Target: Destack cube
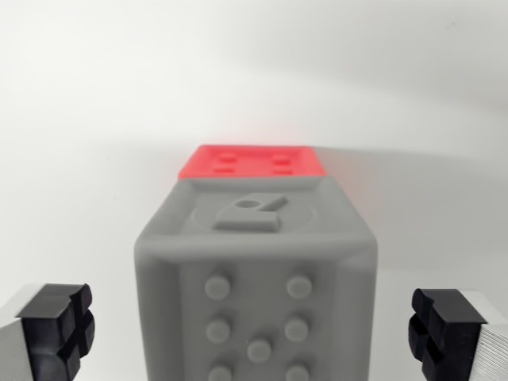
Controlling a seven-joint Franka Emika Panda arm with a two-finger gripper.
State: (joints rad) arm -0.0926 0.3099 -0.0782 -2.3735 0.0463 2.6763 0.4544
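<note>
Two black rubber fingertips (57, 329) sit at the bottom corners of the wrist view, one at its left and one at its right, and they are spread wide with nothing between the pads but the grey cube (255, 278). That cube fills the lower middle of the picture, its near face studded with round bumps and its upper face carrying a raised figure inside a shallow ring. Behind it, at the far edge of that upper face, a red block (250, 162) shows as a flat strip with four small bumps; whether the grey cube rests on it or merely stands in front of it cannot be told from this angle. Everything stands on a plain white table (87, 119). The gripper (254, 333) is centred well on the grey cube, with clear gaps on both sides and neither pad touching it. To do this step well, I would judge that the arm should come on straight along its present line until the pads flank the cube's side walls near mid-height, then close evenly so both pads meet the flat faces together. Gripping too near a rounded edge could let the cube twist or slip. A straight lift afterwards should keep the red block from being dragged along.
</note>
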